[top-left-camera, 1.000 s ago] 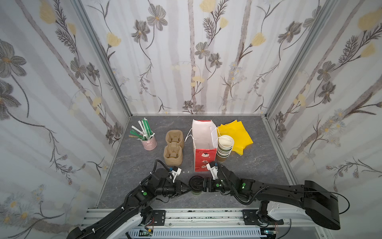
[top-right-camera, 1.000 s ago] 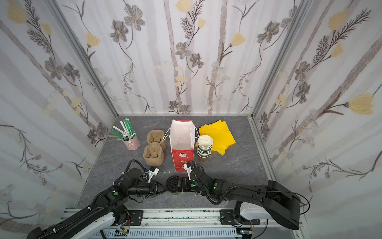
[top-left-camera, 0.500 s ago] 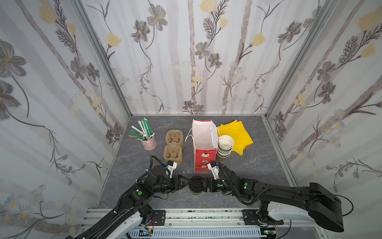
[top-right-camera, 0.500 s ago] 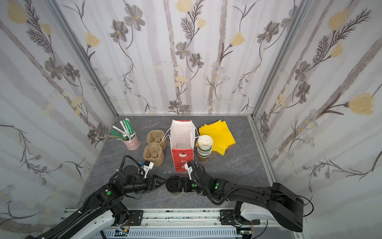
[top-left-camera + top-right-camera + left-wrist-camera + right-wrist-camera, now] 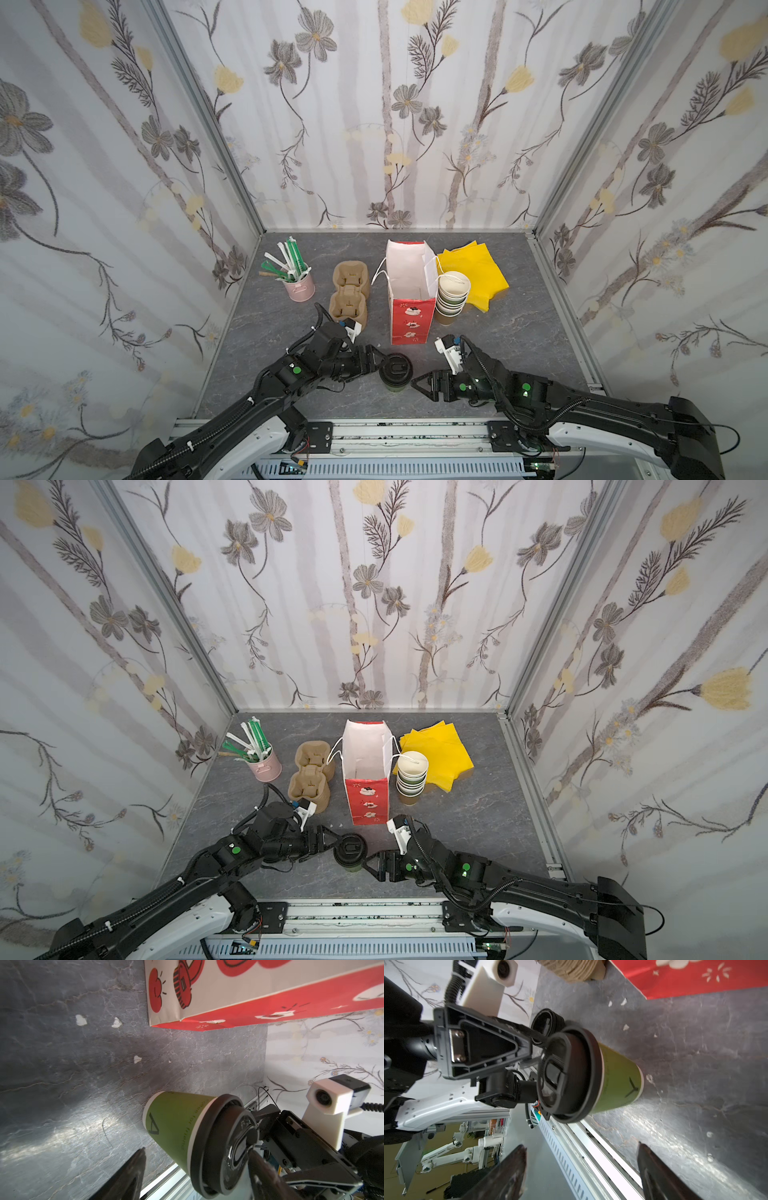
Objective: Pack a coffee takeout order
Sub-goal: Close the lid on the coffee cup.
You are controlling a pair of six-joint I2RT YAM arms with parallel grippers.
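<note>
A green paper cup (image 5: 395,371) (image 5: 351,851) with a black lid stands upright on the grey table near the front edge. My left gripper (image 5: 376,362) (image 5: 197,1150) is open at the cup's left, its fingers either side of the lid (image 5: 220,1147) without clamping it. My right gripper (image 5: 415,384) (image 5: 581,1145) is open and empty, a short way right of the cup (image 5: 618,1080). Behind stand the red bag (image 5: 409,320), open at the top, and the tan carrier (image 5: 349,293). The yellow napkins (image 5: 473,270) lie at the back right. Green straws (image 5: 291,257) stick out of a tin.
A stack of lidless paper cups (image 5: 451,297) stands against the bag's right side. The pink tin (image 5: 300,286) holding the straws is at the back left. The metal rail (image 5: 374,428) runs along the front edge, close to the cup. Patterned walls close in three sides.
My left gripper has moved in to the right, up to the cup's lid. My right gripper has drawn back to the right, away from the cup. The cup stays in place.
</note>
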